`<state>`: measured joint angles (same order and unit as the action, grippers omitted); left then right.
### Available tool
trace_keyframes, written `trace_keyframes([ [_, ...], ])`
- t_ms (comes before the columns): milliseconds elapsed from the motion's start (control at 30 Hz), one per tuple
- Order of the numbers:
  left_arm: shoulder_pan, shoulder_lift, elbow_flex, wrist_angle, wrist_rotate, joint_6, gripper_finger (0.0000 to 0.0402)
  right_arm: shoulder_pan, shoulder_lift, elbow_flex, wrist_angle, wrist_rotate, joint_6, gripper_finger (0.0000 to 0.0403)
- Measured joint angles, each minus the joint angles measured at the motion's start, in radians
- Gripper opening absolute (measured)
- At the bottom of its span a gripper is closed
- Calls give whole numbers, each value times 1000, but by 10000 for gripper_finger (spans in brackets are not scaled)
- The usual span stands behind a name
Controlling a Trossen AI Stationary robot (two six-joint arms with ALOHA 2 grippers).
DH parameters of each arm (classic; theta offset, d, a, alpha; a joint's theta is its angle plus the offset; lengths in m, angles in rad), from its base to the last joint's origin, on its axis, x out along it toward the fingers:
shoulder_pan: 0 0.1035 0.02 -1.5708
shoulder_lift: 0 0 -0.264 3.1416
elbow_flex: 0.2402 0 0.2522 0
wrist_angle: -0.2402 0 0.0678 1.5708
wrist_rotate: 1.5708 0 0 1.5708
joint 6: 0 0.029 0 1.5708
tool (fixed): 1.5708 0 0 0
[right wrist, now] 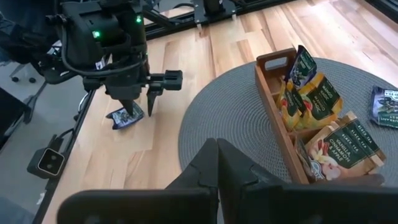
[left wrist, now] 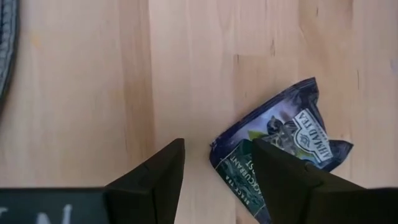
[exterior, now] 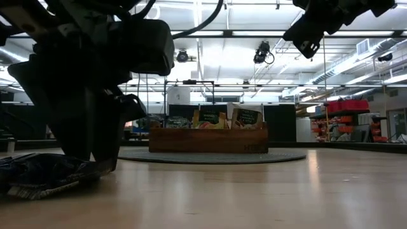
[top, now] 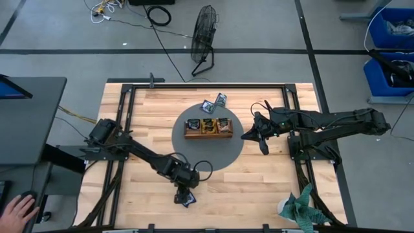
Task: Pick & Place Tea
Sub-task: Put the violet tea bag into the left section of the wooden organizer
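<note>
A blue and dark-green tea sachet (left wrist: 283, 134) lies flat on the wood near the table's near edge (top: 188, 201). My left gripper (left wrist: 217, 146) is open and points down over it (top: 184, 193). One finger stands over the sachet's green end, the other over bare wood. A brown wooden tray (top: 208, 134) sits on a round grey mat (top: 194, 152) and holds several sachets standing upright (right wrist: 320, 99). Two more sachets (top: 215, 102) lie at the mat's far edge. My right gripper (right wrist: 217, 149) is shut and hovers at the mat's right edge (top: 247, 135). My left gripper comes from above, pointing down. One finger (left wrist: 283, 180) covers the sachet's dark-green end (left wrist: 239, 163), and the other (left wrist: 155, 180) is beside the sachet. In the low view the finger (exterior: 95, 156) reaches down to the flat sachet (exterior: 38, 175). I cannot tell whether it touches.
Black frame rails (top: 129, 116) run along the table's edges. A teal crumpled thing (top: 301, 208) sits at the near right corner. A fan (top: 206, 32) stands on the floor beyond the far edge. A person's hand (top: 16, 208) rests off the table at the left.
</note>
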<state>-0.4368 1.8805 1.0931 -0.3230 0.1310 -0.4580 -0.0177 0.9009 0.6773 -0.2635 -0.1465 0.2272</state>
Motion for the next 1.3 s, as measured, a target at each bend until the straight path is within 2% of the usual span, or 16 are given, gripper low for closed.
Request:
trace_keyframes([
  [267,-23,4,1,-1,-24,28,191,0,0,0,-4,0,-1,0],
  [367,-28,5,1,-3,-25,56,177,0,0,0,-7,1,-2,0],
  [500,-39,6,1,-1,-32,99,137,0,0,0,-9,23,-2,0],
  [833,-68,20,2,0,-28,110,8,0,0,0,-25,27,0,0],
  [1167,-8,15,11,-38,23,50,2,0,0,0,-14,27,22,2],
  [1300,29,-6,41,-72,6,62,1,0,0,0,-7,27,50,11],
])
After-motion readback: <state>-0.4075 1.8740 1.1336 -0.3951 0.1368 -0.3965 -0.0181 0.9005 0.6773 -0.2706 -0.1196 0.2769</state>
